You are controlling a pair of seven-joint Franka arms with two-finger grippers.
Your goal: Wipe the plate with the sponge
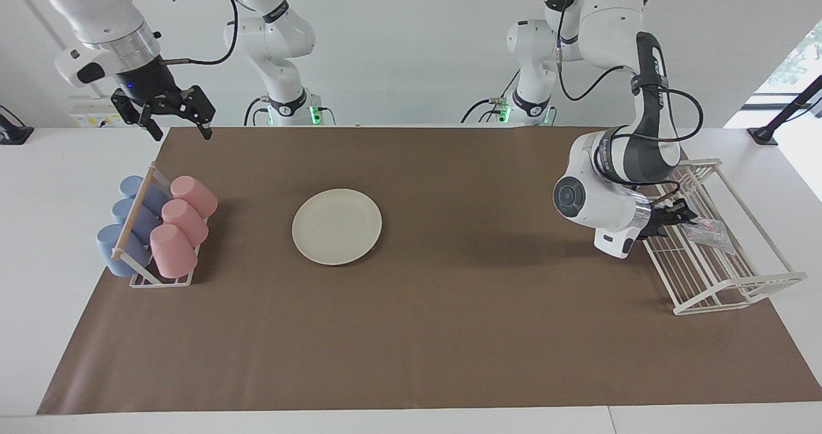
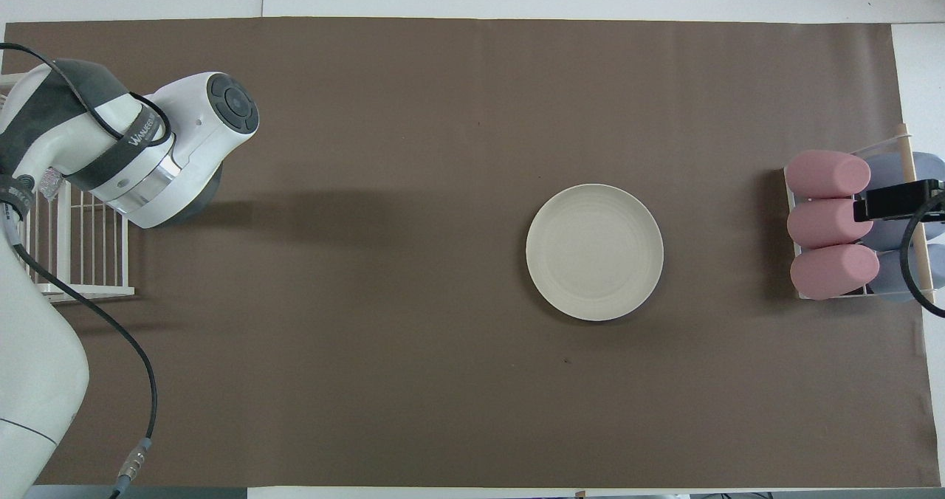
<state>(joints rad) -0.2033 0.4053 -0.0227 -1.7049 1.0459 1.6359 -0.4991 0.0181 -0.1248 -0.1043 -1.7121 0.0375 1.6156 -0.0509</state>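
Silvery sponge [image 1: 706,232] lies in the white wire rack [image 1: 738,286] at the left arm's end; the left gripper [image 1: 681,218] is at it, whether grasping I cannot tell. Cream plate [image 1: 336,226] sits mid-mat. Right gripper [image 1: 174,126] waits aloft, fingers spread.

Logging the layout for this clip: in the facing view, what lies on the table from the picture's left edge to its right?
Cup rack with blue cups then pink cups → plate → white wire rack holding the sponge.
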